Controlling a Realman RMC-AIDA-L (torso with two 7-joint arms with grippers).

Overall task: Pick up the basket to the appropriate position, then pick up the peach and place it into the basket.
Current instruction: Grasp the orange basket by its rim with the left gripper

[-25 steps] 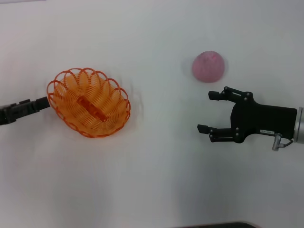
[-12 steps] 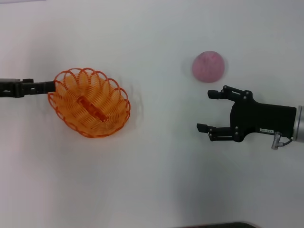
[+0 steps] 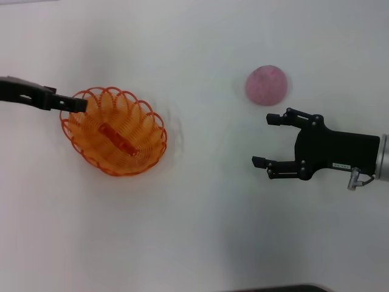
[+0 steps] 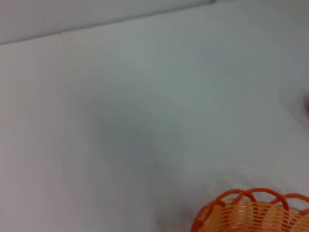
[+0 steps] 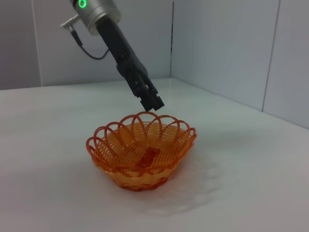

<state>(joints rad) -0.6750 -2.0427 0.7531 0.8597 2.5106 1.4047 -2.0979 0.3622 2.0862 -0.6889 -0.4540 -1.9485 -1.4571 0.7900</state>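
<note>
Basket [image 3: 113,132] sits on the white worktop [image 3: 200,231] on the robot's left, upright, empty apart from its own orange centre strip. Left claw [image 3: 78,105] has swung in from the side over the last second, its tip now over the basket's far-left rim; the right wrist view puts it just above the scalloped loops [image 5: 152,102], not clearly touching. Whether its fingers are open or together, can't tell for sure. Basket hasn't shifted, so the grasp isn't made yet. Peach [image 3: 267,84] lies well apart on the right. Right claw [image 3: 267,141] hovers just near it, fingers spread, unmoved, waiting.
</note>
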